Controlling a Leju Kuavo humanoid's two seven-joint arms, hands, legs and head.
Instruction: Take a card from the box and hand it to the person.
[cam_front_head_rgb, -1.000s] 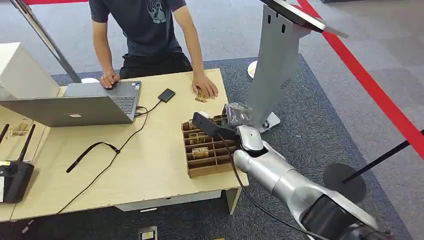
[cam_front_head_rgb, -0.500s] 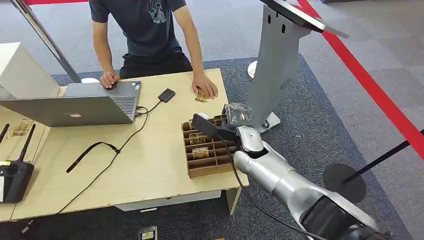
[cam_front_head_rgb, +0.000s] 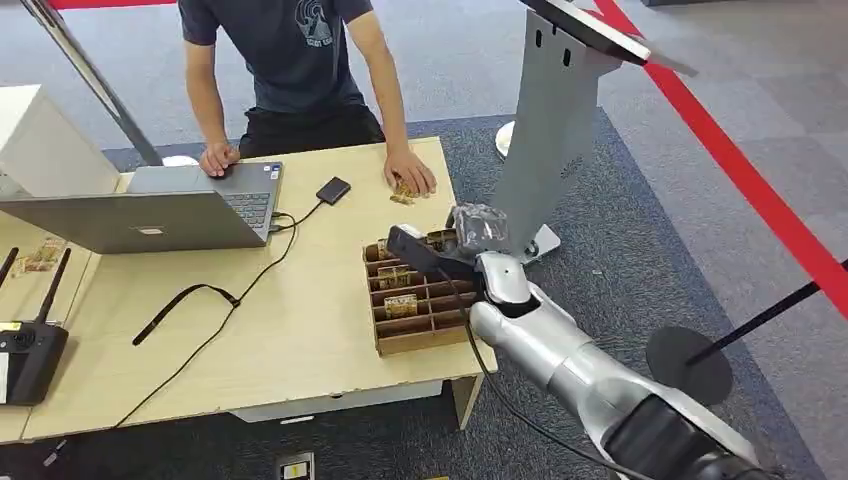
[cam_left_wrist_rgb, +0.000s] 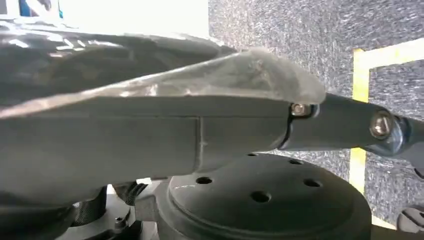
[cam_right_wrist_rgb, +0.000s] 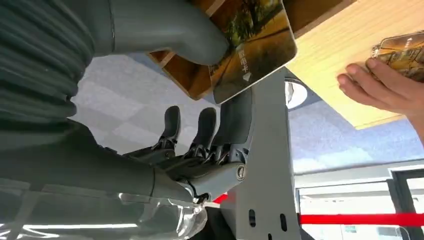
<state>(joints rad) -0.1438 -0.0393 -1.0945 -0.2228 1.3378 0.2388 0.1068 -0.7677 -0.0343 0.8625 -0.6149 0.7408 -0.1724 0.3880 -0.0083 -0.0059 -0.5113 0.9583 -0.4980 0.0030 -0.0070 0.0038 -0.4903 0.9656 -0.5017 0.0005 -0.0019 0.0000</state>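
Tabletop box (cam_front_head_rgb: 420, 305) holds cards (cam_front_head_rgb: 400, 303).

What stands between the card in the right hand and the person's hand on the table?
Nothing visible but some loose cards. The right hand pinches the card above the box; the loose cards lie on the table at the person's hand.

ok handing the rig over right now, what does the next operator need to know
Right hand: pinches a card between thumb and fingers, at the far end of the box.
Left hand: its state cannot be told.
The person's hand rests on the table beyond the box, over some loose cards.
Done: card gripped.
Left: carry it over to the person and let go.
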